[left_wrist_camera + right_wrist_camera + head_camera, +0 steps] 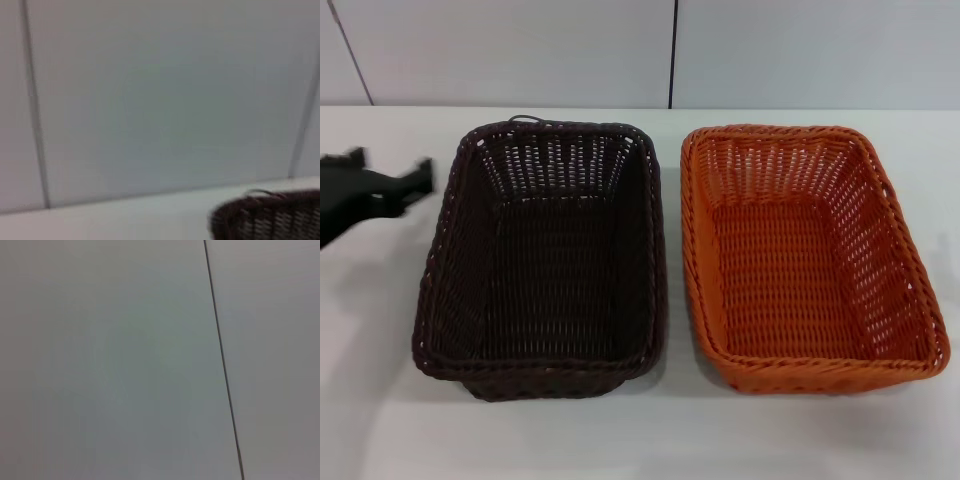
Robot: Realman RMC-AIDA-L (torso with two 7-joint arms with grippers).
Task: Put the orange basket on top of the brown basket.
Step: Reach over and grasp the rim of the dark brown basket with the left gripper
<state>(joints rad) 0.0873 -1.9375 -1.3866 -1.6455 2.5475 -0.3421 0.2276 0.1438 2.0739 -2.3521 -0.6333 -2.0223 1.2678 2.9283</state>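
Orange basket (810, 260) sits on the bench (380, 400), just right of the brown basket (545, 260). Left hand (390, 180), released, hovers left of it. Grip the orange rim; lift level.

Orange basket (810, 260) bright orange weave; brown basket (545, 260) near-black brown weave; table (380, 400) white

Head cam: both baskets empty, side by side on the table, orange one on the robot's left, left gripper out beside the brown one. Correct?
One thing is off: the sides are swapped. In the head view the orange basket sits on the robot's right and the brown basket on its left. The rest holds: both are empty, side by side on the table, with the left gripper out beside the brown one.
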